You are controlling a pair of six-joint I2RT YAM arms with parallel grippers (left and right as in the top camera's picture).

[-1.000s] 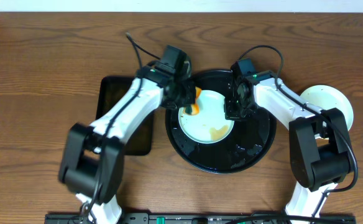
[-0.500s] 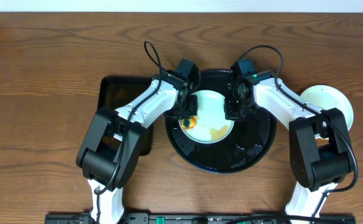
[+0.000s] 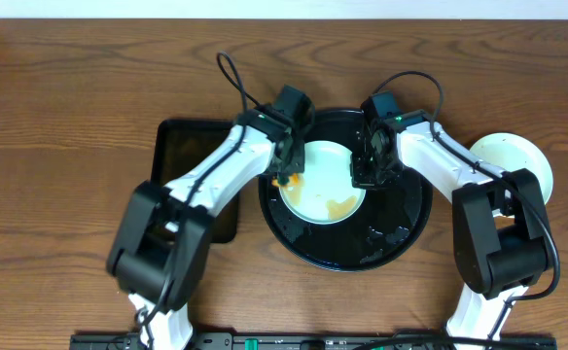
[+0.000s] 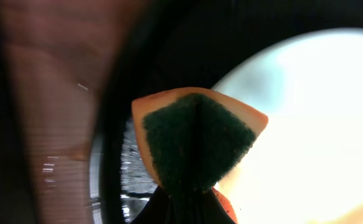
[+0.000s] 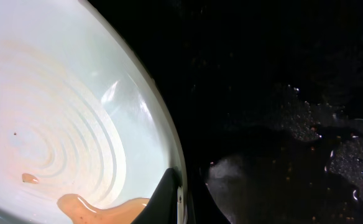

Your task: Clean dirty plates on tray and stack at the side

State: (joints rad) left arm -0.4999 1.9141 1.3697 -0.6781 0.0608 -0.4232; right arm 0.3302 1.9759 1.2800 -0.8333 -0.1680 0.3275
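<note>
Left gripper (image 3: 287,175) fingers pinch a green-faced sponge (image 4: 197,140) at the left edge of the smeared plate (image 3: 323,175). Right gripper (image 3: 362,178) fingers clamp its right rim.

Glossy black tray (image 3: 401,228); wood-grain table (image 3: 70,117); rough green sponge (image 4: 194,140).

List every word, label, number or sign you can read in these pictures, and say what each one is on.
None can be read.
The plate, round tray, sponge and rectangular tray show no print.
The rail along the bottom edge of the overhead view has a green mark that is too small to read.
</note>
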